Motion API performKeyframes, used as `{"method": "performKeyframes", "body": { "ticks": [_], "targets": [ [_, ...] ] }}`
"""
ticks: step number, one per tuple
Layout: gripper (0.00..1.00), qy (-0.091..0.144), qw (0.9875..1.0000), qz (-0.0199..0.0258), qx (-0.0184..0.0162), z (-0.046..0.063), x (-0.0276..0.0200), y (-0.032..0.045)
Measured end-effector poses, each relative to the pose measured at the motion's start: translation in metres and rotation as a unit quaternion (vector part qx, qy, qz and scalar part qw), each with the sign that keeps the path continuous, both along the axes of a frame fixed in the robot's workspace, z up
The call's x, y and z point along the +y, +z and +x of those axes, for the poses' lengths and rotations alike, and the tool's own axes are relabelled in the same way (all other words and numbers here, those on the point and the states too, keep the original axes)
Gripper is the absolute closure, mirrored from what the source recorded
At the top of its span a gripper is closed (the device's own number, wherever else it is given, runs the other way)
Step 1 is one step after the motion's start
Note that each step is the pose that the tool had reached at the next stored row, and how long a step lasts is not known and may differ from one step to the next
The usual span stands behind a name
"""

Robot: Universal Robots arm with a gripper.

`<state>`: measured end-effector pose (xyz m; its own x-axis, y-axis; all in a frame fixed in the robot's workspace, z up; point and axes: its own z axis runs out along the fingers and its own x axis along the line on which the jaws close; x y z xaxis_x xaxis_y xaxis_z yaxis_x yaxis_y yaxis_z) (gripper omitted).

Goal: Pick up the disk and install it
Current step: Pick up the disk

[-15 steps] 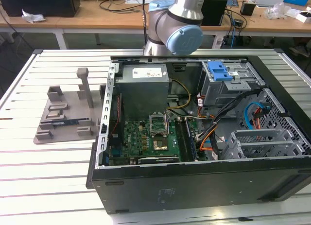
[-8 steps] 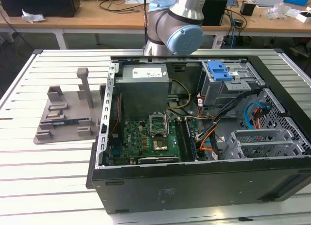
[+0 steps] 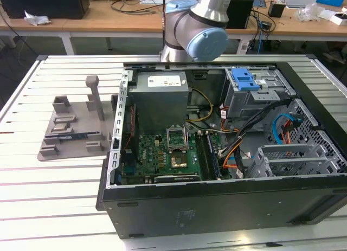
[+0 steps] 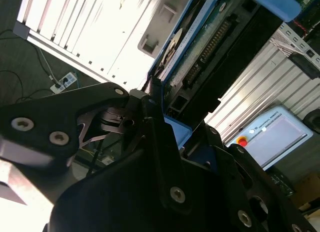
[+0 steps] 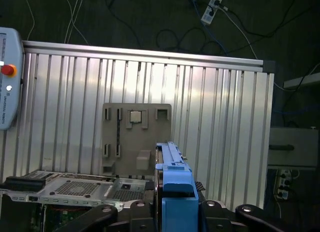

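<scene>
Your gripper is closed tight on the disk. In the first wrist view the disk sticks out edge-on between the black fingers, with its blue rail facing the camera. In the second wrist view you see the disk's green circuit-board side and connector strip, with the blue rail along one edge.

The disk is up in the air in your grip, not lying on anything. In the first wrist view the slatted table is behind it, and so are the grey tray and a perforated metal part of the computer case.

In the exterior view your arm rises at the far edge of the table. The open computer case lies on its side. Inside it you have:
- the grey power box
- the green motherboard
- a blue latch on the drive bay
- a metal drive cage towards the exterior view's right

The grey tray sits just beside the case on the exterior view's left.
</scene>
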<state>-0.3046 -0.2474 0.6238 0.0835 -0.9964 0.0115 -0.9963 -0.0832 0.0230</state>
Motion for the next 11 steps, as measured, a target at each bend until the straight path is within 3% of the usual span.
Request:
{"method": "performKeyframes", "body": {
  "ticks": [11],
  "targets": [
    [0.63, 0.000, 1.0000, -0.0007, 0.0000, 0.025, 0.0000, -0.0003]
  ]
}}
